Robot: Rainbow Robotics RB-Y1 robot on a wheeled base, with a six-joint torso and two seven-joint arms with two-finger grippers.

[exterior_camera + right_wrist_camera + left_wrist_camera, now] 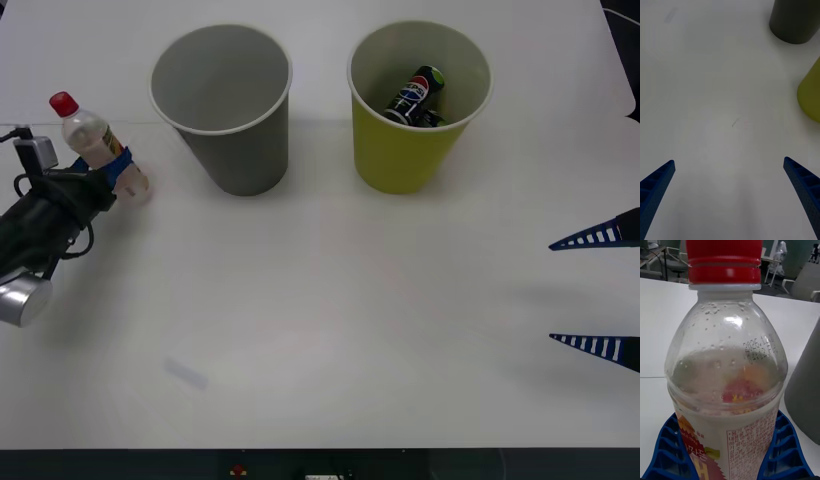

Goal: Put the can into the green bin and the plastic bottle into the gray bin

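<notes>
White counter [330, 330] carries everything, largest first. Gray bin [222, 105] and green bin [418, 105] stand upright side by side at the far edge, apart, gray on the robot's left. Can [418, 95] already lies tilted inside the green bin, so that half looks done.

Left end effector [118, 172] sits at the left edge of the counter, fingers closed around the lower body of the plastic bottle [95, 138]. Bottle roughly upright, red cap up, leaning slightly away from the bin. Left wrist view confirms it: ribbed blue pads hug the label on both sides, gray bin wall just beside.

Key relation: gray bin lies to the right of the held bottle, close by, its rim about level with the cap. Likely lift, then shift right over the rim.

Right end effector [598, 292] is parked at the right edge, fingers wide apart, holding nothing.
</notes>
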